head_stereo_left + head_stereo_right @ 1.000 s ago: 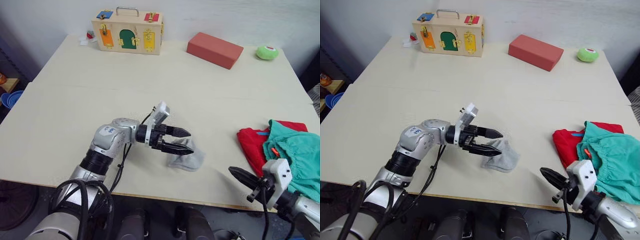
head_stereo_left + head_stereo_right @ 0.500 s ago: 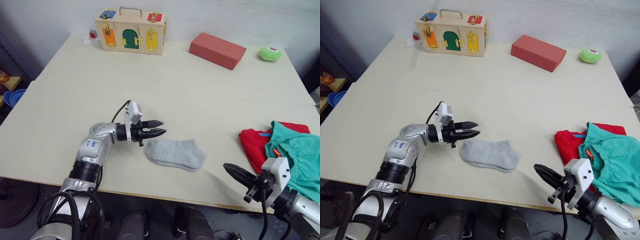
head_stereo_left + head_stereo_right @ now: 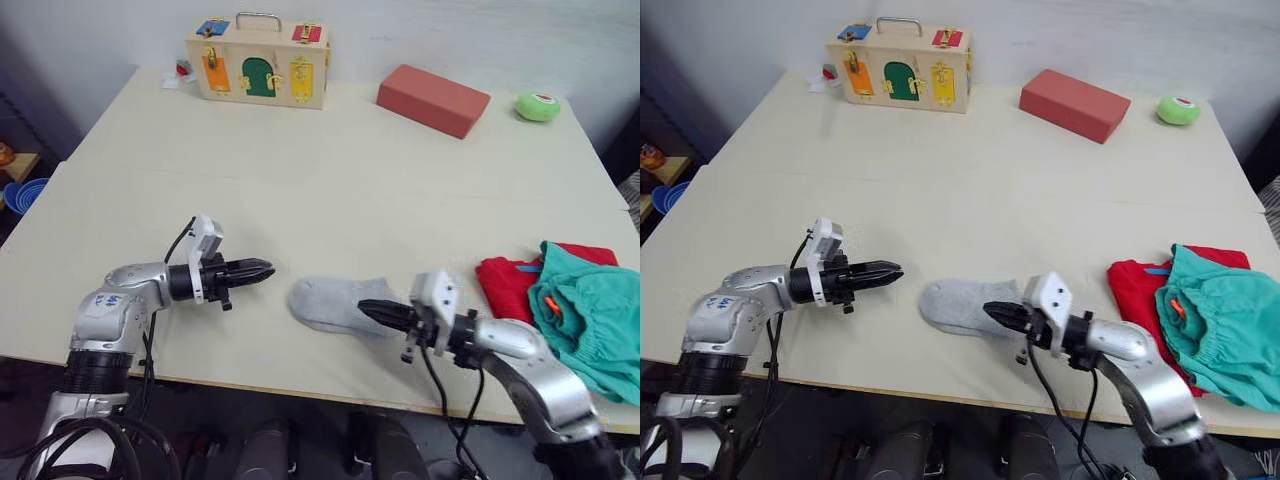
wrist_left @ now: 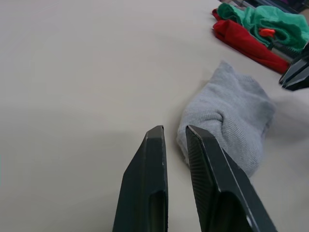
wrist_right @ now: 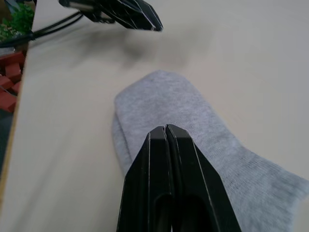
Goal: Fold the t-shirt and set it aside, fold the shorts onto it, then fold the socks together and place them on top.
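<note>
Grey socks (image 3: pixel 337 303) lay stacked near the table's (image 3: pixel 330 170) front edge. The right gripper (image 3: pixel 376 313), fingers pressed together and empty, hovered over them; the left gripper (image 3: pixel 262 269), almost closed and empty, pointed from just beside. Shorts (image 3: pixel 592 318) lay atop the t-shirt (image 3: pixel 508 288) at right. Next, probably: grasp the socks and carry them onto that pile.

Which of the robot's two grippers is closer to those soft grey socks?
Right. The right gripper hangs over the soft light grey socks; the left gripper sits beside their far end, apart.
</note>
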